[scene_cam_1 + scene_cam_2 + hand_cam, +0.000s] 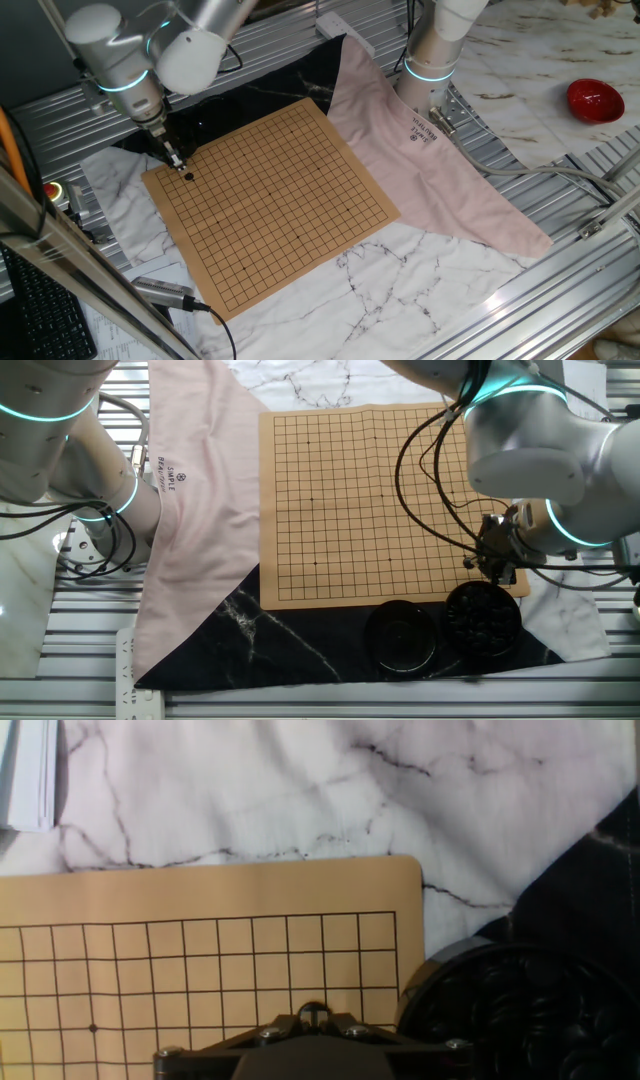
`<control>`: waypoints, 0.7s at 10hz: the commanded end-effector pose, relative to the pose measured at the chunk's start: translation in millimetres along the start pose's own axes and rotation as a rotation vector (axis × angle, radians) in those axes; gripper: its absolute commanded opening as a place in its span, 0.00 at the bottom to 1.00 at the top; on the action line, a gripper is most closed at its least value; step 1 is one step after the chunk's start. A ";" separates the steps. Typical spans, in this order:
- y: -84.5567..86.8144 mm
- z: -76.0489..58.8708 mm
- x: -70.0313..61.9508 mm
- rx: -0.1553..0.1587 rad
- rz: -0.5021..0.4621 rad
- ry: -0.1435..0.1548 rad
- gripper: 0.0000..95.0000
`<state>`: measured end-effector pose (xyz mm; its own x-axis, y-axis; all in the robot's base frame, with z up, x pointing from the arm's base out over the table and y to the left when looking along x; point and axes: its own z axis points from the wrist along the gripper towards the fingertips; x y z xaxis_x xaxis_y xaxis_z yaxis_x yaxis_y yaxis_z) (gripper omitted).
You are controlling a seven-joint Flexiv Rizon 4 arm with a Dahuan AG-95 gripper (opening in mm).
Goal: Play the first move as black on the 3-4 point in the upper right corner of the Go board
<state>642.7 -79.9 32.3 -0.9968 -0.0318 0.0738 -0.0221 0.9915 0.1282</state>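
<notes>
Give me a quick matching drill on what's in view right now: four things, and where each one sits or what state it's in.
1. black stone
2. Go board
3. red bowl
4. pink cloth

A. far off on the marble, away from the board
B. no stones lying on its grid
C. between the fingertips, low over the board's corner
D. spread beside the board

Pairs: 1-C, 2-B, 3-A, 4-D

light: bright, even, overhead | shadows: soft, faint under arm on Go board [270,195] | glare: cyan LED rings glow; sheen on black bowl [401,637] | blur: hand view soft, end effector [312,1016] base dark, out of focus | fixed views sharp, no edge distortion seen
</notes>
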 end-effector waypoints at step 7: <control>-5.5 -18.6 9.9 0.128 0.050 -0.018 0.00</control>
<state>634.2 -87.7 50.3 -0.9978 0.0228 0.0620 0.0221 0.9997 -0.0119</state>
